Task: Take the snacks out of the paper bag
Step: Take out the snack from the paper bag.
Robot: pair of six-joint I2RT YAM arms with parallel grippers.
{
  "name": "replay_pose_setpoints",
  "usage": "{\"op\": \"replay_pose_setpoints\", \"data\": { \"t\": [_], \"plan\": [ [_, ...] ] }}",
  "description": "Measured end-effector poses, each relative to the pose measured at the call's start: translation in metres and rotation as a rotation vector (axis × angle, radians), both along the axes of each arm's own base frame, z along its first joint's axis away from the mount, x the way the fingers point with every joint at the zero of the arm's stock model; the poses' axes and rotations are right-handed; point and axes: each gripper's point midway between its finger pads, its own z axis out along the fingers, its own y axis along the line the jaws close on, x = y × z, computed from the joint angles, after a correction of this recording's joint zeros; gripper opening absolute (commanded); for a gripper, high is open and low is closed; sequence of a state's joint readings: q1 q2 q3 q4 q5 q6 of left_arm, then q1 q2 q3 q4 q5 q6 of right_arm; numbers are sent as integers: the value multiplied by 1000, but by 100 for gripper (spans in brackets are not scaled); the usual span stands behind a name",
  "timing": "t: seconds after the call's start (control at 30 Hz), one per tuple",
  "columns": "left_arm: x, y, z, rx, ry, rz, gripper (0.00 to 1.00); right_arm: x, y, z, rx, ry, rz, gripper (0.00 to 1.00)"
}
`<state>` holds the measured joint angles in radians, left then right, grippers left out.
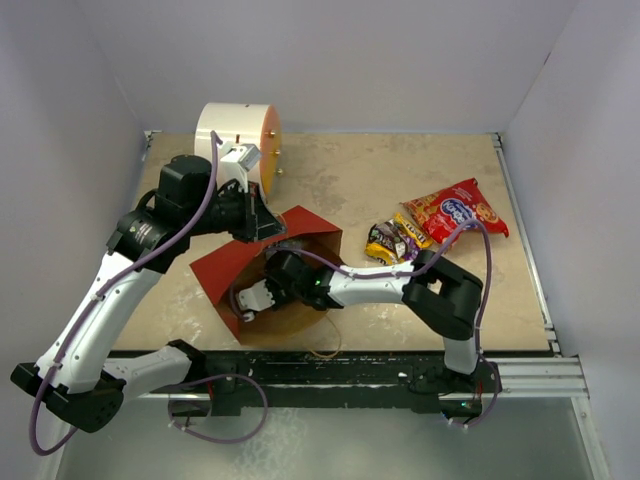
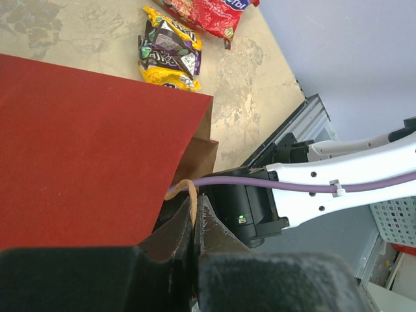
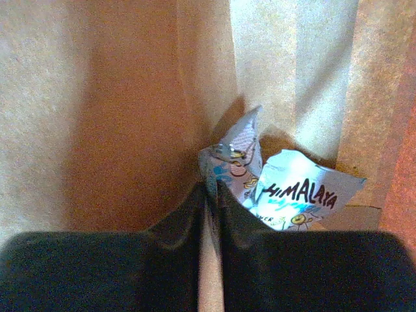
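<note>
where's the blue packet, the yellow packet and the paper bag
blue packet (image 3: 300, 195): right wrist view, on its printed front
yellow packet (image 2: 170, 52): left wrist view, middle of its face
paper bag (image 1: 220, 268): top view, on its red outer side

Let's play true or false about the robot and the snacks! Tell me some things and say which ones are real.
1. The red snack bag lies on the table, outside the paper bag. True.
2. The paper bag stands upright. False: it lies on its side, and the right arm reaches into its open mouth.
3. The right fingers are inside the paper bag, pinching a corner of a light-blue packet. True.
4. The left fingers are wide open and hold nothing. False: they are shut on the bag's cord handle.
5. The yellow-purple packet is inside the paper bag. False: it lies on the table beside the red snack bag.
</note>
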<state>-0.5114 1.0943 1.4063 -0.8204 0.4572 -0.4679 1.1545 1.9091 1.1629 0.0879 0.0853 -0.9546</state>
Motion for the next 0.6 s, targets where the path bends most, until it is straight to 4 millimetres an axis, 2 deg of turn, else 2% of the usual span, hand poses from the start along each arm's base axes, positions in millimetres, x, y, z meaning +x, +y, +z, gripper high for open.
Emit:
{"op": "replay_pose_setpoints", "data": {
  "t": [0.07,0.13,0.2,0.43,0.6],
  "plan": [
    [0,0,0,-1,0,1,0,0,0,2,6,4,-2,0],
    [0,0,0,-2,0,2,0,-1,0,10,20,4,0,0],
    [1,0,1,-4,-2,6,0,-4,-2,24,41,4,5,0],
    [8,3,0,4,-6,48,0,-15,-15,90,160,-15,10,0],
    [14,5,-3,17,-1,85,0,-26,-31,112,204,14,-4,0]
  ]
}}
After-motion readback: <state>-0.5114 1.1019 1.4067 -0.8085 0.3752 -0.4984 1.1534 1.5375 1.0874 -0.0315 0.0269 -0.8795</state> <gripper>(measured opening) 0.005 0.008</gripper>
